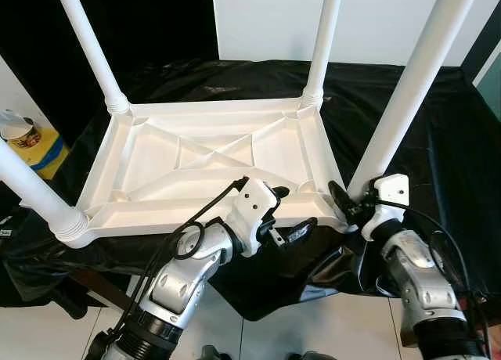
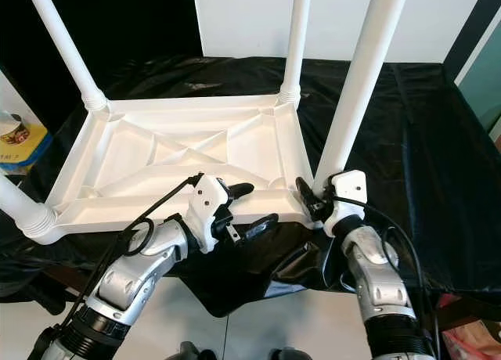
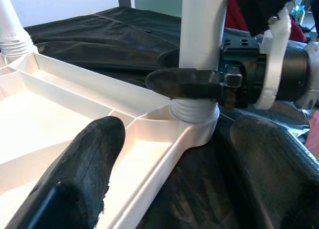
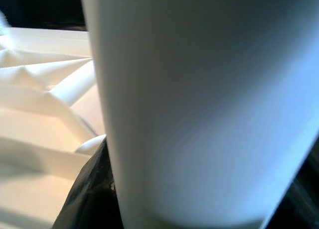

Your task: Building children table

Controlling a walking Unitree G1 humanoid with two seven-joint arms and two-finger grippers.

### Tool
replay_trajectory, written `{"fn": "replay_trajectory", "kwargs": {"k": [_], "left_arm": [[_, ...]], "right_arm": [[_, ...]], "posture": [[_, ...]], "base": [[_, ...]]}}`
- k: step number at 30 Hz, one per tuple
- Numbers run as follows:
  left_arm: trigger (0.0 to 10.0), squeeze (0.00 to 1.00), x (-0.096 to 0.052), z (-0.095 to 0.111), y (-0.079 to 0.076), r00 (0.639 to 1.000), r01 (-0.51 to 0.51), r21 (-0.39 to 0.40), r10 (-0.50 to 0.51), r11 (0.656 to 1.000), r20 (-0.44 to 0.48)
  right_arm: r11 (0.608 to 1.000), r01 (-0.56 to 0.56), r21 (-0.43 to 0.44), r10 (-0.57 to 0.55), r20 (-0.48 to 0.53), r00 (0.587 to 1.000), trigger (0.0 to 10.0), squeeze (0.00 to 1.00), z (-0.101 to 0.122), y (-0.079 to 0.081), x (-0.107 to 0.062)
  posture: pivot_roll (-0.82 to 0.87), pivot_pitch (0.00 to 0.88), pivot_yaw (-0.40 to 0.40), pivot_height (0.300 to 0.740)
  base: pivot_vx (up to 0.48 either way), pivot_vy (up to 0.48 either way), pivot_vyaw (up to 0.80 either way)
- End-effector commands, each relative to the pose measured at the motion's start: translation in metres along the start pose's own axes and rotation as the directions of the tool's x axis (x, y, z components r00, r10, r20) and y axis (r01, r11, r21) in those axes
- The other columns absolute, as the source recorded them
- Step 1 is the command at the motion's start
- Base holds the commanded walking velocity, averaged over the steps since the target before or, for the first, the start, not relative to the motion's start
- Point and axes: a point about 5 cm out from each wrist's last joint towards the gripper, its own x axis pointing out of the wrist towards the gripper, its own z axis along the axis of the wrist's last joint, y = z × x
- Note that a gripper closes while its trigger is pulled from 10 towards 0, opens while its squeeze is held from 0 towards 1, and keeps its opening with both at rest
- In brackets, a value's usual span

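Note:
A white plastic children's table (image 1: 203, 160) lies upside down on a black cloth (image 1: 462, 141), its ribbed underside facing up. Four white legs stand up from its corners. My right gripper (image 1: 350, 202) is open around the base of the near right leg (image 1: 411, 90), just above its threaded socket (image 3: 195, 114). One right finger (image 3: 184, 83) crosses the front of that leg. The same leg (image 4: 199, 104) looms very close in the right wrist view. My left gripper (image 1: 291, 213) is open, its two fingers straddling the table's near rim (image 3: 164, 164) just left of that corner.
A yellow and blue container (image 1: 30, 142) stands at the left beside the near left leg (image 1: 31, 189). A white panel (image 1: 266, 19) rises behind the far legs. The cloth hangs over the front edge above a light floor (image 1: 297, 336).

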Motion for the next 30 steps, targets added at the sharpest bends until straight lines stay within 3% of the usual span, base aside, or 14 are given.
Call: {"fn": "replay_trajectory", "kwargs": {"k": [1, 5, 8, 12, 14, 17, 30], "left_arm": [[10.0, 0.0, -0.001, 0.0, -0.004, 1.0, 0.019, 0.002, -0.019, 1.0, -0.002], [10.0, 0.0, -0.001, -0.001, -0.003, 1.0, 0.015, 0.0, -0.015, 1.0, -0.002], [10.0, 0.0, -0.001, -0.001, -0.003, 1.0, 0.014, 0.0, -0.014, 1.0, -0.003], [10.0, 0.0, -0.001, 0.0, -0.004, 1.0, 0.011, -0.002, -0.011, 1.0, 0.0], [10.0, 0.0, -0.001, 0.0, -0.004, 1.0, 0.011, -0.003, -0.011, 1.0, 0.001], [10.0, 0.0, -0.002, 0.0, -0.004, 1.0, 0.004, -0.007, -0.004, 1.0, 0.0], [10.0, 0.0, -0.003, 0.0, -0.004, 1.0, 0.003, -0.008, -0.003, 1.0, -0.002]], "right_arm": [[0.996, 0.085, 0.013, -0.083, -0.101, 0.991, 10.0, 0.0, -0.017, -0.003, -0.005], [0.968, 0.247, 0.041, -0.24, -0.131, 0.962, 10.0, 0.0, -0.022, 0.007, -0.005], [0.959, 0.279, 0.049, -0.271, -0.135, 0.953, 10.0, 0.0, -0.023, 0.01, -0.005], [0.904, 0.42, 0.085, -0.403, -0.159, 0.901, 10.0, 0.0, -0.025, 0.031, -0.005], [0.895, 0.436, 0.094, -0.418, -0.165, 0.893, 10.0, 0.0, -0.024, 0.035, -0.004], [0.912, 0.399, 0.099, -0.384, -0.141, 0.913, 10.0, 0.0, -0.019, 0.045, -0.001], [0.921, 0.38, 0.08, -0.373, -0.098, 0.923, 10.0, 0.0, -0.012, 0.048, -0.002]], "posture": [[-0.09, 0.089, 0.006, 0.74], [-0.09, 0.091, 0.004, 0.74], [-0.09, 0.092, 0.003, 0.74], [-0.09, 0.102, 0.002, 0.74], [-0.09, 0.102, 0.002, 0.74], [-0.09, 0.109, 0.008, 0.74], [-0.09, 0.121, 0.013, 0.74]], "base": [[0.0, 0.0, 0.0], [0.0, 0.0, 0.0], [0.0, 0.0, 0.0], [0.0, 0.0, 0.0], [0.0, 0.0, 0.0], [0.0, 0.0, 0.0], [0.0, 0.0, 0.0]]}}
